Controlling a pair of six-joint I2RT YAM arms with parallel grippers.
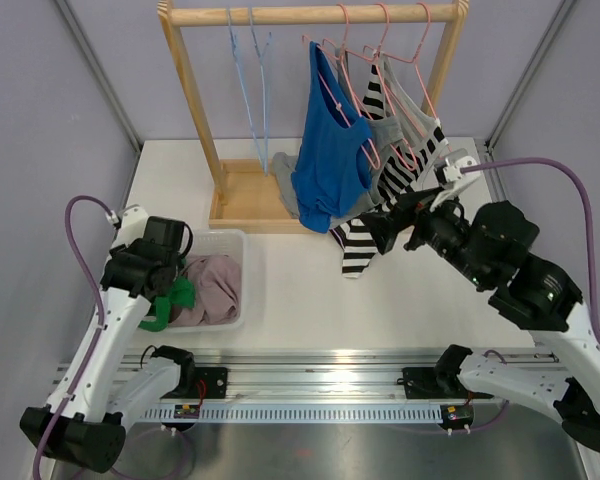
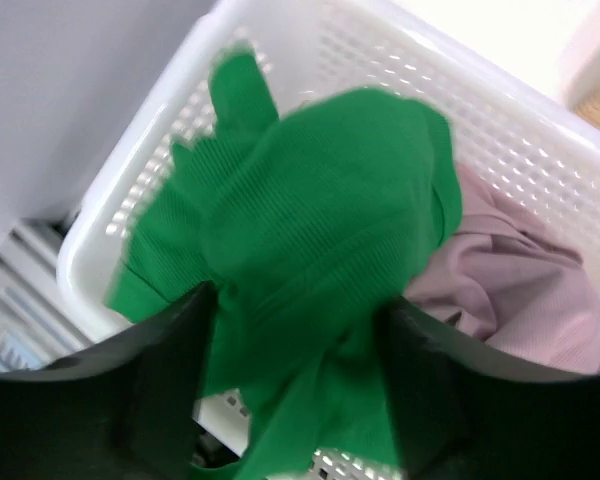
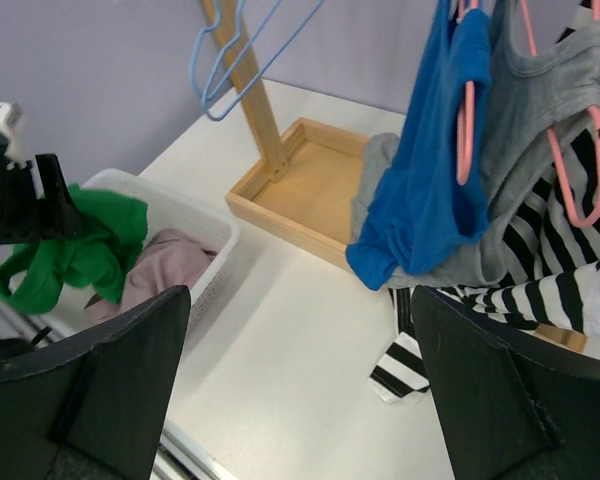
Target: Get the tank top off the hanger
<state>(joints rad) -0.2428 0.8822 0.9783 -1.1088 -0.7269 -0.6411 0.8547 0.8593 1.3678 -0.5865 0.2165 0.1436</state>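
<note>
Top external view: the blue tank top (image 1: pixel 330 160) hangs on a pink hanger (image 1: pixel 325 82) from the wooden rack (image 1: pixel 310 14), just right of the frame's centre. Its long axis runs top to bottom, straps up at the hanger and hem drooping toward the rack's base. A gray tank top (image 1: pixel 385 130) and a striped top (image 1: pixel 420 160) hang right beside it, overlapping.

The right claw (image 1: pixel 378 230) sits just below and to the right of the blue hem, close to the striped top's dangling end. In the right wrist view the fingers spread wide with nothing between them, and the blue top lies above and ahead.

At lower left, the left claw (image 2: pixel 295 390) is opening around a bunched green garment (image 2: pixel 320 240), over the white basket (image 2: pixel 540 130).
</note>
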